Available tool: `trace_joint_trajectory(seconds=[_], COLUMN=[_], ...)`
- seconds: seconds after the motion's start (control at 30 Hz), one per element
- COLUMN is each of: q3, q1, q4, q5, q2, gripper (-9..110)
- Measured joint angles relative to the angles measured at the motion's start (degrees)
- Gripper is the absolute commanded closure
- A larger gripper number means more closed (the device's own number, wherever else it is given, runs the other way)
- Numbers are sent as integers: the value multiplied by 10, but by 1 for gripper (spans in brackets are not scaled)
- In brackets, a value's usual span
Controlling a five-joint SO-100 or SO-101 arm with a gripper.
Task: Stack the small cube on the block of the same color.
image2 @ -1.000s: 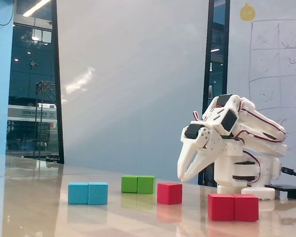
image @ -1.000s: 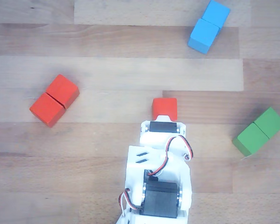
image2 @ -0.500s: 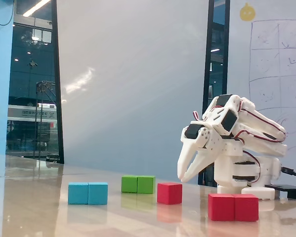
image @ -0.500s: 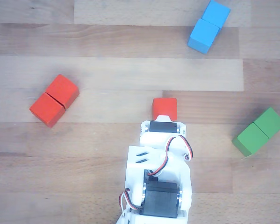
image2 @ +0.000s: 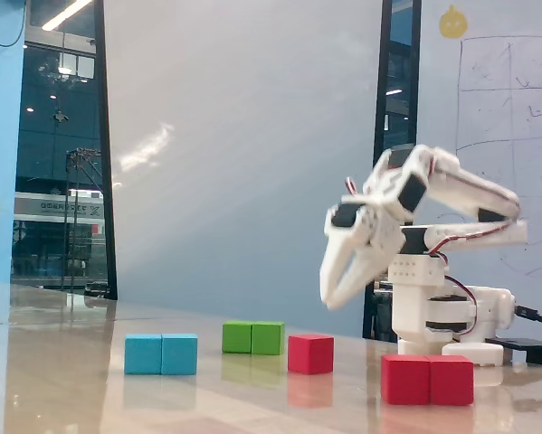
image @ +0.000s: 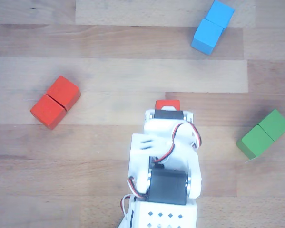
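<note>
Arm pose: raised, bent forward, gripper point(image2: 329, 294) hanging above the small cube point(image2: 309, 353), apart from it
Jaws: nearly together, holding nothing
Small cube: plain red, flat on table point(image: 109, 76)
Red block point(image: 55, 102): two-part, seamed, well apart from cube

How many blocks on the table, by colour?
Red: 2, the small cube and the two-cube red block
Blue: 1, the two-cube blue block
Green: 1, the two-cube green block
Total: 4
</note>
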Motion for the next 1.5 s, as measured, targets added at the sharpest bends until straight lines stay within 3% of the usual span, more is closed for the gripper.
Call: trace_joint_trajectory(seconds=[0.2, 0.57, 0.9, 1.5], q3=[-181, -458, -484, -484], q1=[0, 0, -4, -4], q4=[26, 207, 238, 207], q5=[0, 0, 0, 0], q2=[-165, -439, -572, -652], gripper=[101, 101, 101, 101])
